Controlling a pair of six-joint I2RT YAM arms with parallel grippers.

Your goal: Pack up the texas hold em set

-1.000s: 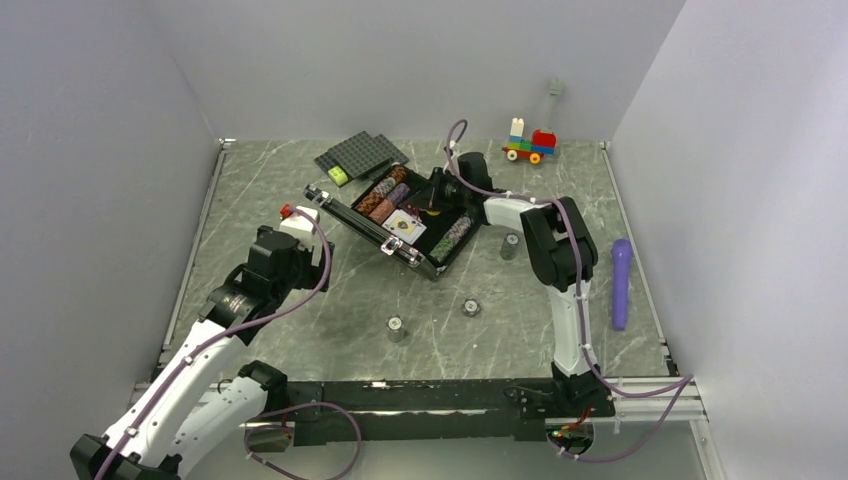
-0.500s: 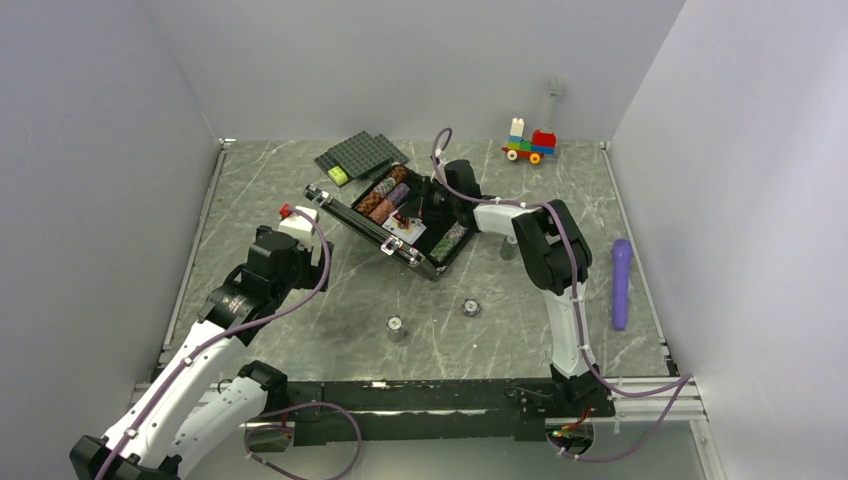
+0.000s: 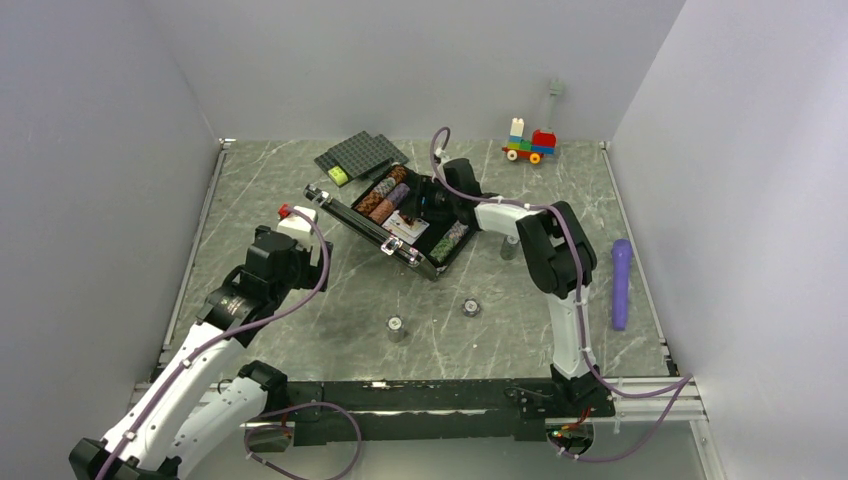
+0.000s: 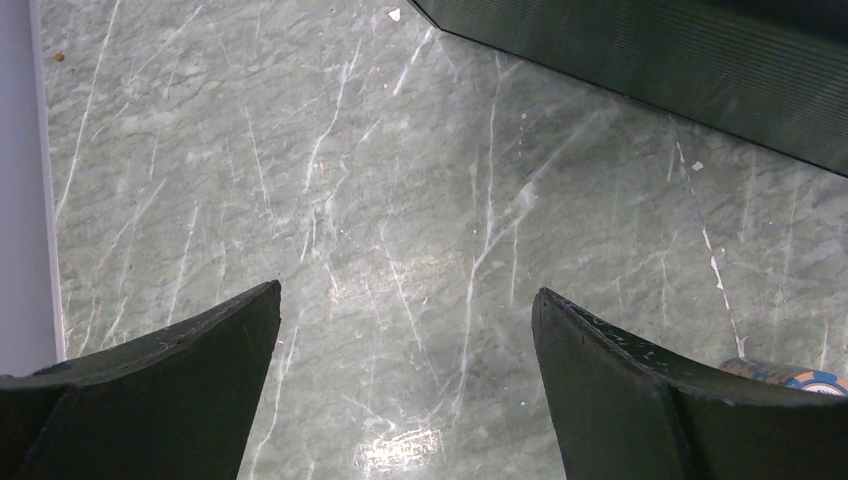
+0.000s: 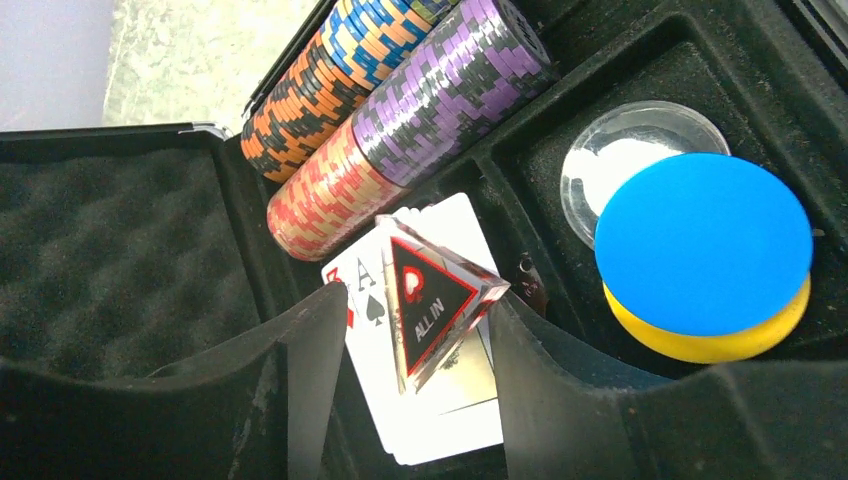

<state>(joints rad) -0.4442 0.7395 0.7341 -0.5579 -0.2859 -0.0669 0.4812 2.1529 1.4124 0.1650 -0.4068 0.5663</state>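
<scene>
The black briefcase (image 3: pixel 352 222) lies open at the table's middle back, with multicoloured chip rows (image 3: pixel 385 192) inside. My right gripper (image 3: pixel 432 200) is inside the case. In the right wrist view it (image 5: pixel 415 305) is open over the cards (image 5: pixel 425 400). A clear triangular "ALL IN" marker (image 5: pixel 432 300) leans tilted on the cards between the fingers, against the right one. The chip rows (image 5: pixel 400 110) and a blue disc (image 5: pixel 700 240) on a yellow one sit beside it. My left gripper (image 3: pixel 308 215) is open and empty (image 4: pixel 405 300) over bare table, left of the case.
Three small grey chip stacks (image 3: pixel 396 326) (image 3: pixel 470 307) (image 3: pixel 510 245) stand on the table in front of the case. A purple stick (image 3: pixel 621 283) lies at the right. Dark baseplates (image 3: pixel 360 153) and a brick toy car (image 3: pixel 530 145) are at the back. A chip edge (image 4: pixel 785 376) shows behind my left gripper's right finger.
My right gripper has moved only slightly inside the case, over the cards. The left arm has not moved.
</scene>
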